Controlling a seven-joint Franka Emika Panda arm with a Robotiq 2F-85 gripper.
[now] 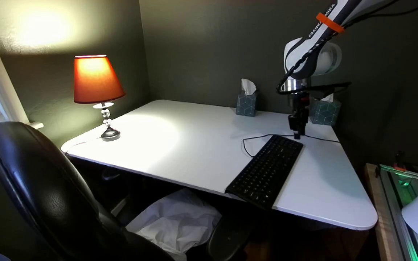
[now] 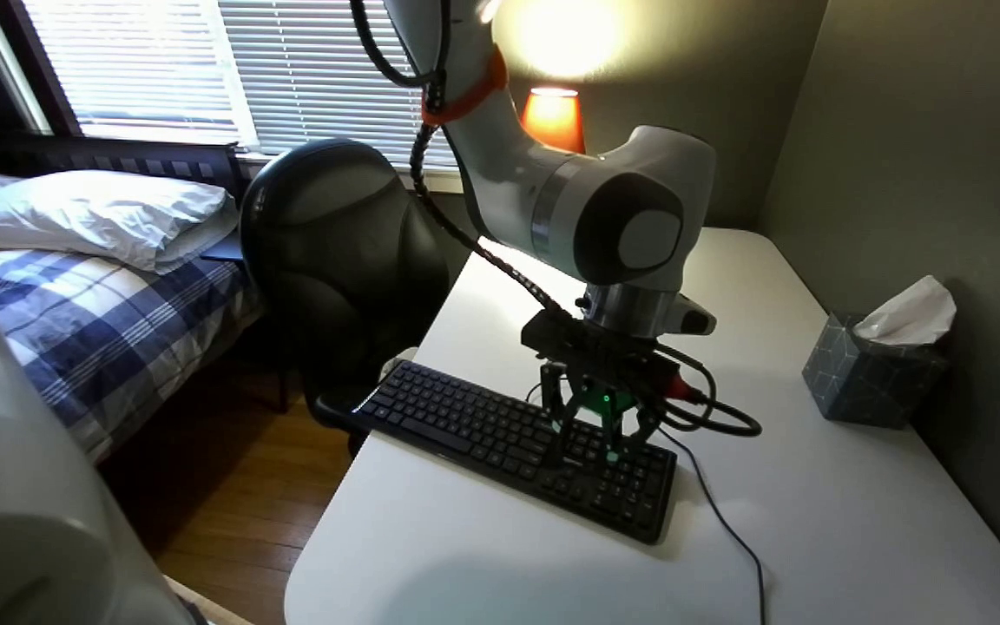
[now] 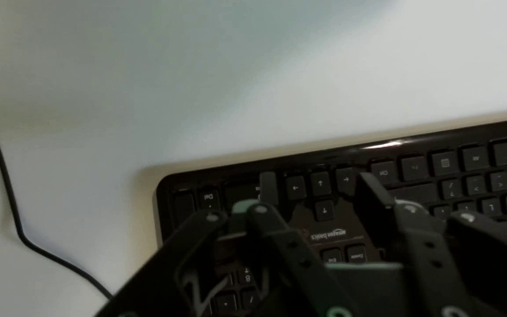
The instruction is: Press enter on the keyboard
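Nearest in the wrist view, the gripper (image 3: 319, 189) holds nothing, its fingers (image 3: 269, 189) parted by a clear gap above the arrow-key and number-pad end of the black keyboard (image 2: 500, 438); whether a tip touches a key cannot be told. The keyboard lies flat on the white desk (image 2: 430, 529), its opposite end reaching the desk's edge, its thin cable (image 3: 8, 185) trailing across the top. Farther off, in an exterior view, come a tissue box (image 2: 860, 373) on the desk, a black chair (image 2: 335, 260) beside it, then a lit lamp (image 2: 554, 121) and a window (image 2: 318, 82).
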